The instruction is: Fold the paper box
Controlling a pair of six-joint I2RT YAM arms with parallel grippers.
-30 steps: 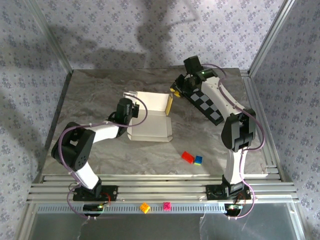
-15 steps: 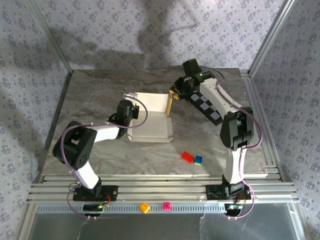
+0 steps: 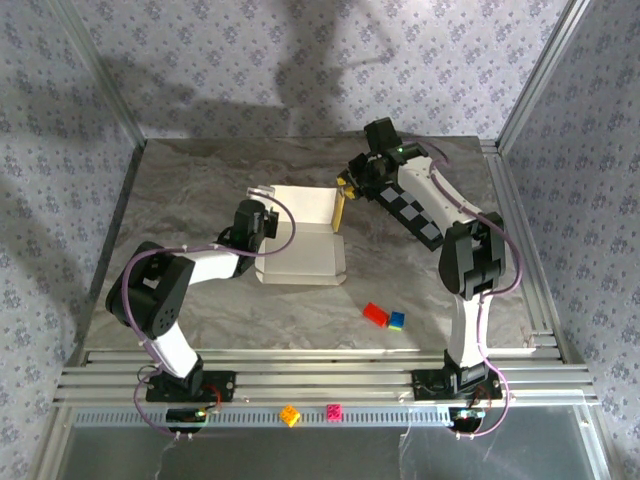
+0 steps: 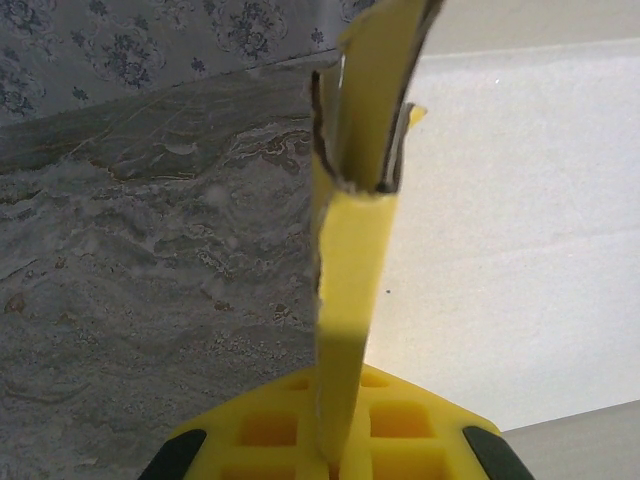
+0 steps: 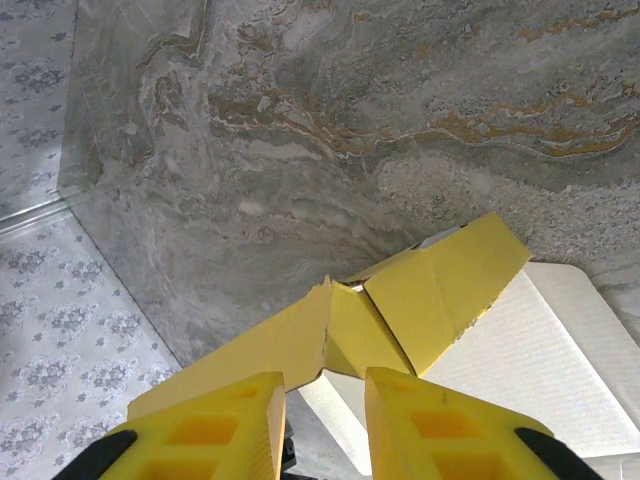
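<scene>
Presently, one box (image 3: 300,245) lying mid-table (image 3: 200,180), white face up. Left gripper (image 4: 330,430) pinching far-left yellow flap, fingers closed tight on it. Right gripper (image 5: 325,420) hovering at far-right flap, fingers slightly apart; grip not determinable. Two bricks lying on table: red brick (image 3: 375,313), blue brick (image 3: 397,320). Two sitting on front rail (image 3: 120,415): orange brick (image 3: 290,415), pink brick (image 3: 334,411).

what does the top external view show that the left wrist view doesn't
Top external: the paper box laid open, white face up, its right wall standing up beside the right gripper, plus the checkerboard on the right arm and a red brick and blue brick on the table. Left wrist: a close look at the left gripper shut on an upright yellow flap, seen edge-on, its top edge ragged. Both: the box's white inner face and the marbled table.
</scene>
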